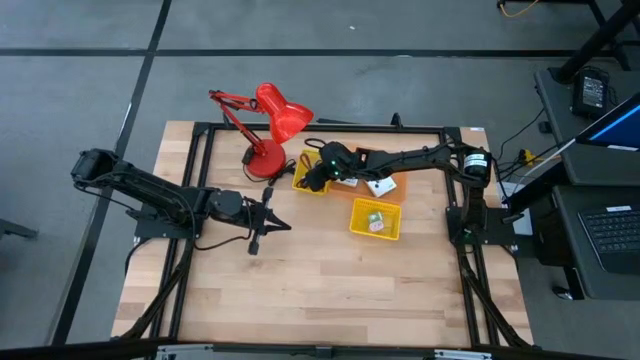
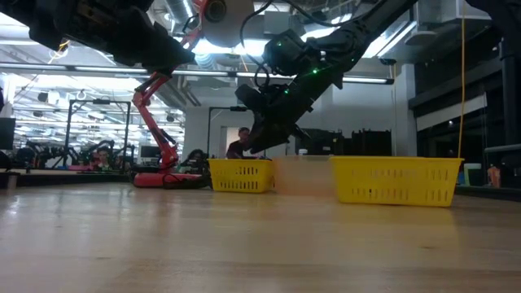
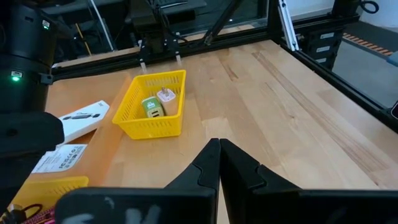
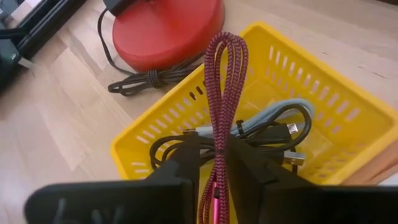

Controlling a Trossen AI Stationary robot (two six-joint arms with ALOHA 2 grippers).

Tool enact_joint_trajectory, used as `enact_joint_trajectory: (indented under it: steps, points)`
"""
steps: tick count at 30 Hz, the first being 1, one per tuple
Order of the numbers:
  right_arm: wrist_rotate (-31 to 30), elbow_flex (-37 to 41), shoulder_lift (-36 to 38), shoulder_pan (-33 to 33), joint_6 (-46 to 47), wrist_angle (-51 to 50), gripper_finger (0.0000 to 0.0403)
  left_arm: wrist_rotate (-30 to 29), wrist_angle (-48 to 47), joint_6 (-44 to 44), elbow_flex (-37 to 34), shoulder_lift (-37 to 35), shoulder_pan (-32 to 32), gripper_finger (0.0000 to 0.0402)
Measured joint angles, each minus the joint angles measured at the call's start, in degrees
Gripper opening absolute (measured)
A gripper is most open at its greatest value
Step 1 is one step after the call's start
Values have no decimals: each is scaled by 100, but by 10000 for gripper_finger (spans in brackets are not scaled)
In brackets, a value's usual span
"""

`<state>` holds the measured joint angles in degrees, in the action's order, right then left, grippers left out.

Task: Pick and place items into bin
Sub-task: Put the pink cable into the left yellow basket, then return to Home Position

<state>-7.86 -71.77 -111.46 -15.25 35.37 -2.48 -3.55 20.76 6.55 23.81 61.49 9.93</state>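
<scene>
My right gripper (image 4: 219, 163) hangs over a small yellow bin (image 1: 303, 184) beside the red lamp's base, shut on a maroon cord (image 4: 224, 87). In that bin (image 4: 323, 106) lie a coiled black cable (image 4: 267, 134) and a bluish-grey cable (image 4: 280, 112). A second yellow bin (image 1: 375, 219) nearer the table's middle holds a green block (image 3: 152, 107) and a pink one (image 3: 165, 95). Two white boxes (image 3: 81, 118) lie in an orange bin between the bins. My left gripper (image 3: 219, 152) is shut on nothing, raised over the table's left half. My right gripper pinches the folded maroon cord, a doubled strand (image 4: 219, 140), between its two fingers. The fingers slant down from the table's right side and lie along the cord. The cord's looped end (image 4: 226, 42) juts out past the fingertips over the bin's rim; its other end runs back between the fingers.
The red desk lamp (image 1: 272, 122) stands just beyond the left bin, its round base (image 4: 165, 28) and coiled black lead (image 4: 146, 79) close to the bin's rim. A black frame (image 1: 200, 150) runs round the table. Bare wood stretches across the near half of the table (image 1: 320, 290).
</scene>
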Motion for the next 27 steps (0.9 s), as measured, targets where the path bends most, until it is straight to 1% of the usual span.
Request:
enact_joint_trajectory:
  steps: [5, 10, 16, 20, 24, 27]
  points:
    - [0, 0, 0, -2, -165, 7, 68, 0, -1, 0, 0, 0, 0, 3]
    - [3, -8, 111, 9, -473, 43, 71, 0, -8, 0, 0, 0, 0, 6]
    - [-14, -171, 409, 159, -1160, 101, 70, -3, -45, 9, 0, 0, 0, 8]
    - [1, -201, 680, 404, -1634, 38, 50, -5, -57, 20, 0, 0, 0, 6]
    - [-5, -205, 951, 674, -2096, -194, 10, -9, 51, 54, 2, 0, 0, 7]
    - [-263, -205, 1136, 919, -2404, -423, 7, -33, 91, 325, 2, -4, 0, 8]
